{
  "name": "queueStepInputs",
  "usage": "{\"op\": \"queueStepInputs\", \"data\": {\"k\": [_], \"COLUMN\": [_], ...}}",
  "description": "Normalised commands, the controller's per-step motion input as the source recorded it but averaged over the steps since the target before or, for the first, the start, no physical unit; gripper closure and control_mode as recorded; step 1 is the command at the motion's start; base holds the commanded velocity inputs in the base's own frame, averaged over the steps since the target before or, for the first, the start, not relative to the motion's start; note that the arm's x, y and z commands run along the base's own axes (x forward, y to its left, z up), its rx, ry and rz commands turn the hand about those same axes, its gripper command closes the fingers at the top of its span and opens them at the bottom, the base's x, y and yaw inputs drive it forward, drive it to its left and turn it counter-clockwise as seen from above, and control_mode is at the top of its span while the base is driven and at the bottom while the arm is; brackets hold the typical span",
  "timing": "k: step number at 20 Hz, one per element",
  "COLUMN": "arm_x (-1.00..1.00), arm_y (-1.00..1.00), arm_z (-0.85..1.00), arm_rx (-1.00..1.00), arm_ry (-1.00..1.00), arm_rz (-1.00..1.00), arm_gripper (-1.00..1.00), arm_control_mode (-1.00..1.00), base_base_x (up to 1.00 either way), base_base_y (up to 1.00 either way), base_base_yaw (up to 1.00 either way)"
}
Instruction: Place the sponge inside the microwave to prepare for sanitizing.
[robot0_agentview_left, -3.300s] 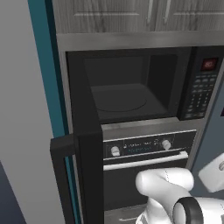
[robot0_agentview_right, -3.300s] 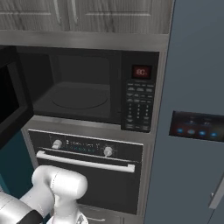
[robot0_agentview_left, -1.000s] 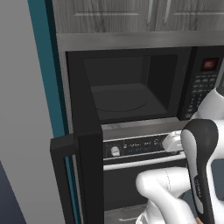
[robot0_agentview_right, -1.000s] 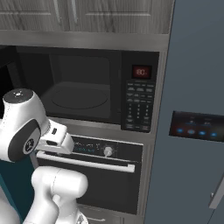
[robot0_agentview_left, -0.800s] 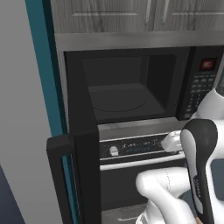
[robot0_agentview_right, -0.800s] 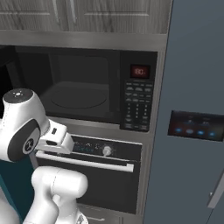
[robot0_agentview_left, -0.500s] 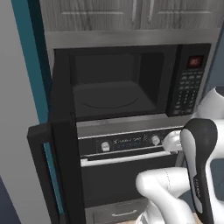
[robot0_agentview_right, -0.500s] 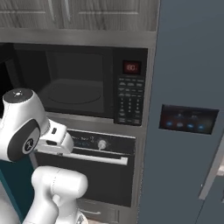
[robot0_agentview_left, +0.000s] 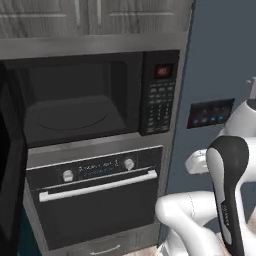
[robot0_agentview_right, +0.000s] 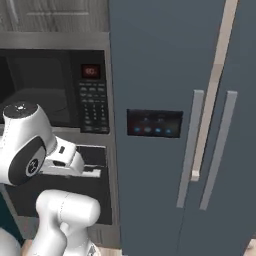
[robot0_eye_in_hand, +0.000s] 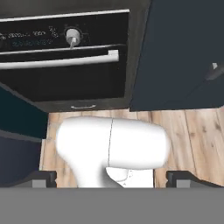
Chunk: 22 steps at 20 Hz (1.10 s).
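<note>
Microwave stands open, cavity bare; I see no sponge, so I can't place it relative to my claw. My claw is spread wide, empty, aimed down at the floor below the oven. Best to find the sponge first, then approach low with jaws kept wide.

The microwave stands open, its dark cavity floor bearing a round turntable with nothing visible on it. Below, pale wooden floor runs in planks up to the oven and the fridge.
</note>
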Motion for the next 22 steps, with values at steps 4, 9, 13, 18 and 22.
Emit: {"op": "queueStepInputs", "data": {"k": [4,9,13,18,22], "arm_x": [0.00,0.00,0.00,0.00,0.00], "arm_y": [0.00,0.00,0.00,0.00,0.00], "arm_z": [0.00,0.00,0.00,0.00,0.00], "arm_rx": [0.00,0.00,0.00,0.00,0.00], "arm_ry": [0.00,0.00,0.00,0.00,0.00], "arm_rz": [0.00,0.00,0.00,0.00,0.00], "arm_gripper": [-1.00,-1.00,-1.00,-1.00,-1.00], "arm_control_mode": [1.00,1.00,1.00,1.00,1.00], "base_base_x": [0.32,0.29,0.50,0.57,0.57], "base_base_y": [-0.59,-0.53,-0.67,-0.77,-0.74], "base_base_yaw": [-0.71,-0.74,-0.64,-0.60,-0.61]}}
